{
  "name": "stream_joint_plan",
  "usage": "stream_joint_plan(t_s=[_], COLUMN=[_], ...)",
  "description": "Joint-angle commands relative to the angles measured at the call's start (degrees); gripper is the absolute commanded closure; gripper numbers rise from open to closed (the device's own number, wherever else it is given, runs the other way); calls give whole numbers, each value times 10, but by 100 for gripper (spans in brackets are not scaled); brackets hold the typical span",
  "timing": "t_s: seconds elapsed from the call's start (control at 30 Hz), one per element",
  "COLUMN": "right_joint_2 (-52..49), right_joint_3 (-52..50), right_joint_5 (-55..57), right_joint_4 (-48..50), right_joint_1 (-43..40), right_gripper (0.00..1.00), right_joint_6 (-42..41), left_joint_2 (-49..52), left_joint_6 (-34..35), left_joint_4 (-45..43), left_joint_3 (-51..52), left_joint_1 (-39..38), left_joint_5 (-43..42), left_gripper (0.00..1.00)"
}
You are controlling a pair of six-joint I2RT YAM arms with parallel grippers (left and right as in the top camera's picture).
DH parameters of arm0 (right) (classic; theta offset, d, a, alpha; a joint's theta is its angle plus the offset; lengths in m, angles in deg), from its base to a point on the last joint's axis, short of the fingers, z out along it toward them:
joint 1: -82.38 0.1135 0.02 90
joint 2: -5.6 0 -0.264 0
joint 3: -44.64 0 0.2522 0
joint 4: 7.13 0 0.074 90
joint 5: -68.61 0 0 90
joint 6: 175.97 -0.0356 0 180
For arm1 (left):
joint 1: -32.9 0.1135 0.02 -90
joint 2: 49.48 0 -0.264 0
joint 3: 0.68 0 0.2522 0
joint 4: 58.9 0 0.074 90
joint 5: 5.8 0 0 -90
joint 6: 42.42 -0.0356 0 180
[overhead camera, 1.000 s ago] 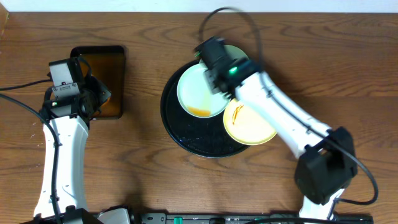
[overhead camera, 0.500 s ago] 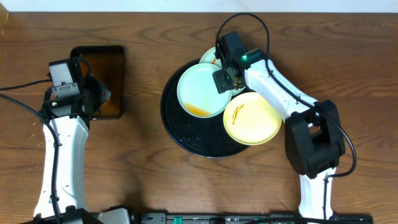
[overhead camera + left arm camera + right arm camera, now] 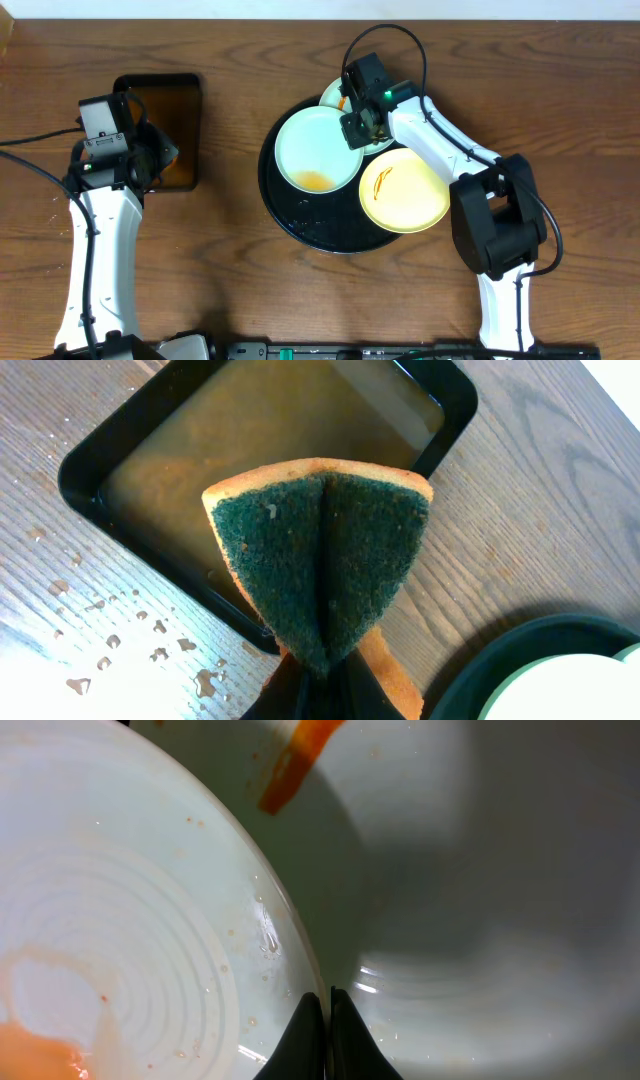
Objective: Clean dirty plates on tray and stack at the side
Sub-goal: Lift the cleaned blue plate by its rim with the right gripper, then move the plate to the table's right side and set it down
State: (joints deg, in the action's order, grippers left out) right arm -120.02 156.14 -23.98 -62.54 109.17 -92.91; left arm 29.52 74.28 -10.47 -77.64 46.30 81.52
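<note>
Wooden table (image 3: 230, 300) carries the tray (image 3: 300, 228) with all three plates (image 3: 405, 190) on it, orange-streaked, none stacked aside; cleaning looks barely begun. Right gripper (image 3: 325, 1020) is pinched on the front blue-green plate (image 3: 315, 150) by its rim; left gripper (image 3: 320, 685) clamps a sponge (image 3: 320, 550) above the liquid dish (image 3: 120, 450).

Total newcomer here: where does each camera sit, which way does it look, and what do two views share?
Overhead: fixed above the table, looking straight down; round black tray, left arm and right arm show.
Left wrist: on the left arm, looking down past its jaws, shut on a sponge, at the liquid tray.
Right wrist: on the right arm, close over the smeared plate, jaws shut on its rim.
Shared: overhead and right wrist both show the smeared plate; overhead and left wrist, the liquid tray.
</note>
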Motion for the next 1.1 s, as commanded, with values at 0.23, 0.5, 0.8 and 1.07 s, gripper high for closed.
stream_joint_plan(t_s=[0.23, 0.5, 0.8, 1.07], right_joint_2=[106, 157, 158, 158], right_joint_3=[6, 6, 6, 6], right_joint_5=[184, 371, 590, 667], right_joint_4=[-14, -22, -24, -23], right_joint_1=[36, 139, 238, 258], right_gripper=[99, 99, 99, 99], right_joint_6=[19, 59, 161, 210], left_joint_2=[0, 0, 0, 0], left_joint_6=[-8, -8, -8, -8], left_joint_4=[2, 2, 2, 2], left_joint_3=[2, 2, 2, 2], left_joint_1=[2, 2, 2, 2], left_joint_5=[3, 3, 3, 3], left_gripper=[92, 93, 92, 92])
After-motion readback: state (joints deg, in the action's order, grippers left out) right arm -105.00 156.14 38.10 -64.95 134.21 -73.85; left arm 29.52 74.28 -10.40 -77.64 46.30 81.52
